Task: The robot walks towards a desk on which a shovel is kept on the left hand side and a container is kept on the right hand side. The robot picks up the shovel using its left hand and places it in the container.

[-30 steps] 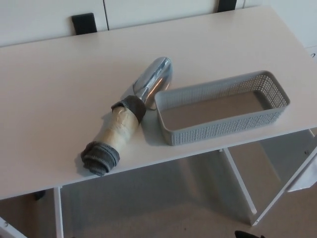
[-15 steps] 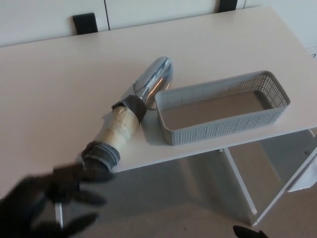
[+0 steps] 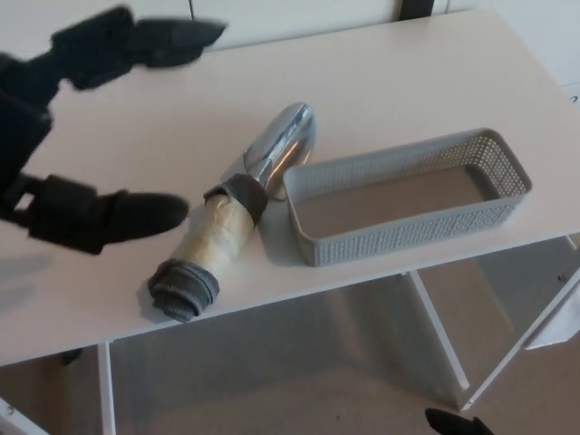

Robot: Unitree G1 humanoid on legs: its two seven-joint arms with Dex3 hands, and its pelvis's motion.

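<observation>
The left robot hand (image 3: 68, 136) hangs above the counter (image 3: 408, 82) on the far-left side of the shovel (image 3: 240, 213), black and a little blurred. Its fingers (image 3: 136, 45) are spread wide apart, one pair reaching out high up toward the back of the counter and a thick one (image 3: 118, 217) pointing toward the shovel's handle lower down. Nothing is held between them, and they stop short of the shovel without touching it. Of the right robot hand only a dark fingertip shows, at the bottom edge of the view.

The shovel lies flat on the counter, slanted. Its shiny metal scoop (image 3: 281, 140) points away toward the back, and its handle (image 3: 222, 231), wrapped in tan tape with a dark grey band where it meets the scoop, runs toward the front edge. A grey cloth-like wrap (image 3: 184, 288) covers the handle's end, which sits right at the counter's front edge.

Just to the right of the shovel stands the container (image 3: 317, 245), a light grey perforated plastic basket, long and rectangular, empty inside. Its far-left corner is very close to the scoop; I cannot tell whether they touch. The basket's front wall sits near the counter's front edge.

Beyond the shovel, behind the counter, white cabinet fronts (image 3: 272, 14) run across.
</observation>
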